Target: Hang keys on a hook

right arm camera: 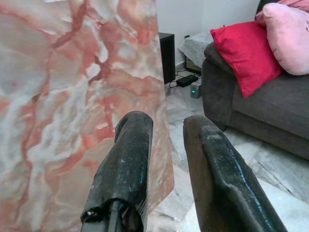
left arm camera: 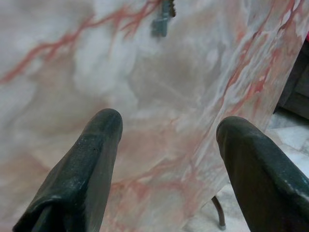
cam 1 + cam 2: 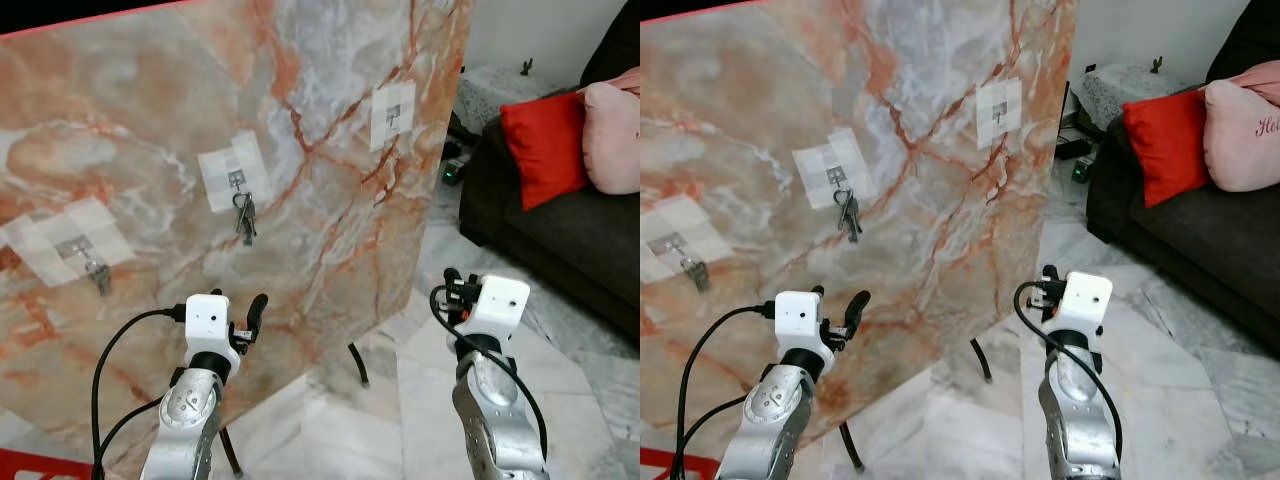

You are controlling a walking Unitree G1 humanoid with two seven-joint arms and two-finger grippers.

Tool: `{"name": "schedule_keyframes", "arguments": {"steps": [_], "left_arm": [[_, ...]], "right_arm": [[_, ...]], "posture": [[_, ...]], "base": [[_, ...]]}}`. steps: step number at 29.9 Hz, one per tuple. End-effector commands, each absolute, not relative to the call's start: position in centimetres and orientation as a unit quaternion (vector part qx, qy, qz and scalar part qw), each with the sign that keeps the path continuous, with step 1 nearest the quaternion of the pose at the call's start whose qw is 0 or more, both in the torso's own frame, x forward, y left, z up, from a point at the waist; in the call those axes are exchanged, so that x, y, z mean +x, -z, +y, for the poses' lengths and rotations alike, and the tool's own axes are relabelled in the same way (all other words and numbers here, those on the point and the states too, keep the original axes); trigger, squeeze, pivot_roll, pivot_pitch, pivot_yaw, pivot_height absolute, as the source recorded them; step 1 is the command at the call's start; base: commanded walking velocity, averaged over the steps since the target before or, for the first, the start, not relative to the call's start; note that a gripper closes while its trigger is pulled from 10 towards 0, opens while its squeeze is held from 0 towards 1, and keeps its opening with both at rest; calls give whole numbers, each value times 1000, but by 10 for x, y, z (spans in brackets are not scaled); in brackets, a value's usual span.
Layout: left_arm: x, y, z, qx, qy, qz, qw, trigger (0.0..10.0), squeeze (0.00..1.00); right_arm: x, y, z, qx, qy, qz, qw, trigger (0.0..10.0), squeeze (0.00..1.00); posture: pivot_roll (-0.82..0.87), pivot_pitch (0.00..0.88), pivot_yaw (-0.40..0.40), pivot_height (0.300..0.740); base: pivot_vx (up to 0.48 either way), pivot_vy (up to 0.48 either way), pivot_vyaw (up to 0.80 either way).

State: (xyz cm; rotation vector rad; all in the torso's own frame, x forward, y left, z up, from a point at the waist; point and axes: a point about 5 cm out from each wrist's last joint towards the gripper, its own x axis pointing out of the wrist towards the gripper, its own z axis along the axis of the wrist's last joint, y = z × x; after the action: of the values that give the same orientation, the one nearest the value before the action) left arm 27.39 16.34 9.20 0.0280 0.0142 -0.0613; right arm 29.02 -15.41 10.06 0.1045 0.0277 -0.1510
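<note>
A tall marble board (image 3: 300, 60) carries three hooks on white tape patches. One bunch of keys (image 3: 245, 216) hangs from the middle hook, and its lower end shows as keys (image 2: 162, 19) in the left wrist view. A second key (image 3: 98, 273) hangs from the left hook. The right hook (image 3: 393, 113) is bare. My left gripper (image 3: 240, 312) stands open and empty below the middle keys, a short way off the board. My right gripper (image 3: 450, 284) is beside the board's right edge; its fingers (image 1: 128, 159) are drawn close together with nothing between them.
The board stands on thin black legs (image 3: 357, 365) on a pale marble floor (image 3: 420, 400). A dark sofa (image 3: 560, 240) with a red cushion (image 3: 545, 145) and a pink cushion (image 3: 612, 135) is at the right. A black cable (image 3: 110, 370) loops from my left arm.
</note>
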Motion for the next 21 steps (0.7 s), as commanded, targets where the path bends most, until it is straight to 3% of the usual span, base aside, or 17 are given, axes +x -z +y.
{"name": "schedule_keyframes", "arguments": {"steps": [1,21], "left_arm": [[274,-89,164,18,29,12,999,10000,0],[277,-89,166,16,23,16,999,10000,0]], "right_arm": [[289,-99,-150,56,69,21,996,10000,0],[288,-96,-147,56,67,31,996,10000,0]], "posture": [[29,0,-2,740],[29,0,3,740]], "base": [[-352,0,0],[-356,0,0]]}}
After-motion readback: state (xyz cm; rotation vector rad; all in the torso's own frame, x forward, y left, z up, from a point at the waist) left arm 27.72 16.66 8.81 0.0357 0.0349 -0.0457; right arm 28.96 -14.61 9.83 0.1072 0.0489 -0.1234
